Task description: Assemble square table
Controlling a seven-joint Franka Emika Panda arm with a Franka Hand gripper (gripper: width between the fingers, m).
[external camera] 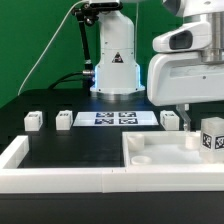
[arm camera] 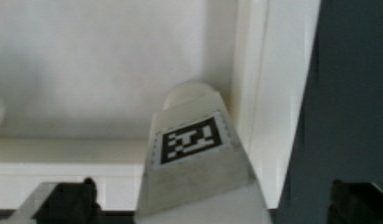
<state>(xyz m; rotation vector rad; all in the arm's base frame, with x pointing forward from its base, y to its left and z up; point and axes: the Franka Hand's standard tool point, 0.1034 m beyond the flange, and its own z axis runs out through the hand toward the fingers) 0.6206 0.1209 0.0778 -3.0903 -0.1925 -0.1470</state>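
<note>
Tagged leg (external camera: 210, 137) upright in square top (external camera: 175, 161)

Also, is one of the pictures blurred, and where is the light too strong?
Exterior view: fairly sharp; a bluish-white glow burns out around the robot base, and the square table top looks nearly washed out. Wrist view: soft overall; the leg shows a readable tag, while the dark fingertips of the open tool are blurred.

Exterior view: I am seeing the square top (external camera: 165, 152) running past the picture's right edge. Wrist view: I am seeing the tagged leg (arm camera: 193, 140) blurring, one end and the fingertips (arm camera: 72, 200) being cropped.
</note>
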